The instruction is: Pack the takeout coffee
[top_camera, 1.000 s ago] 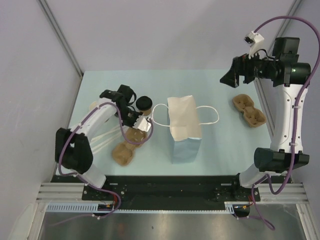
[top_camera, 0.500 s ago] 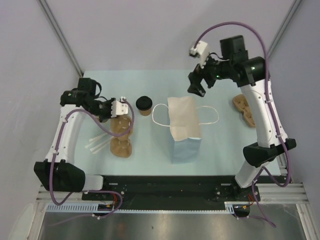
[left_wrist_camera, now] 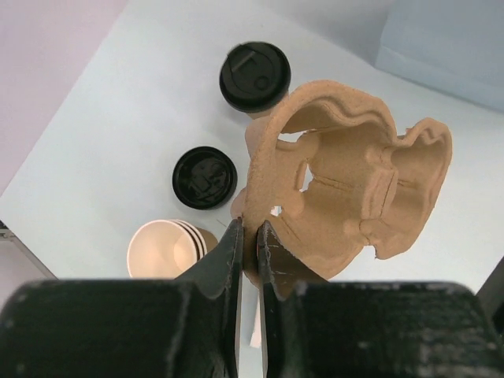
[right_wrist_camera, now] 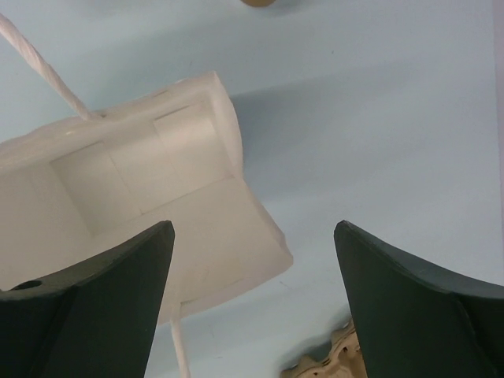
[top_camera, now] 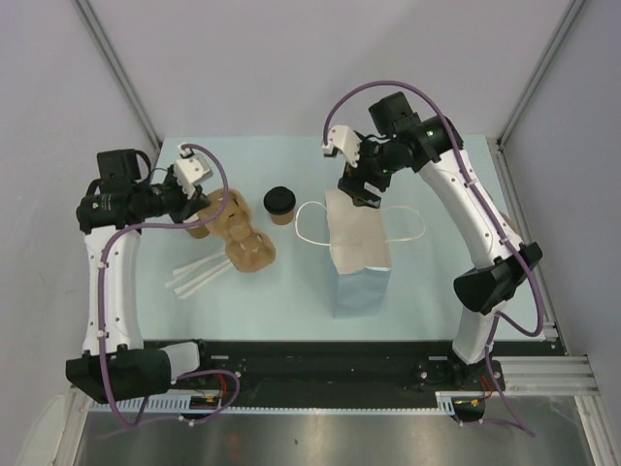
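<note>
Just at ten o'clock of the paper bag [top_camera: 359,233], your takeout coffee [top_camera: 279,202] stands upright. Expect light, crushable walls (lid may pop); grip mid-cup, gently. Left jaws pinch the pulp carrier [left_wrist_camera: 402,181]; right jaws hang open.

Left gripper [left_wrist_camera: 250,234] is pulling back to the left, away from the takeout coffee [top_camera: 279,202], and is lifting the pulp cup carrier [left_wrist_camera: 354,185] off the table [top_camera: 437,282]. The carrier is now hanging tilted, pinched at its rim between the jaws, where a second ago it was lying flat. Right gripper [top_camera: 357,184] is swinging in from the far right side and is now hovering, jaws spread, over the mouth end of the paper bag [top_camera: 361,243].
</note>
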